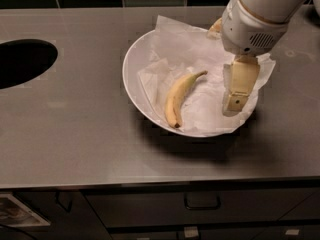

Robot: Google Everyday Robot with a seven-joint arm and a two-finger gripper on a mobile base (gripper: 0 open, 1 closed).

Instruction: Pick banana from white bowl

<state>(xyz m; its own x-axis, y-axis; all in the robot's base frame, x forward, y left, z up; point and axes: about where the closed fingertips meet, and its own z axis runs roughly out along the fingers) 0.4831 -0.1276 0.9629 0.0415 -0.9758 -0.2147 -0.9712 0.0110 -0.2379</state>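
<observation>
Looking down, we find the banana [178, 98] lying in the white bowl [131, 79], just left of our open, empty hand [223, 69], its length running diagonally, stem pointing back-right toward the hand.

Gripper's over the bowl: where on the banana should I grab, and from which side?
I'd grip the banana at its thick middle, coming straight down from above, closing across its width: it lies flat on the paper in the white bowl. The gripper hangs to its right.
</observation>
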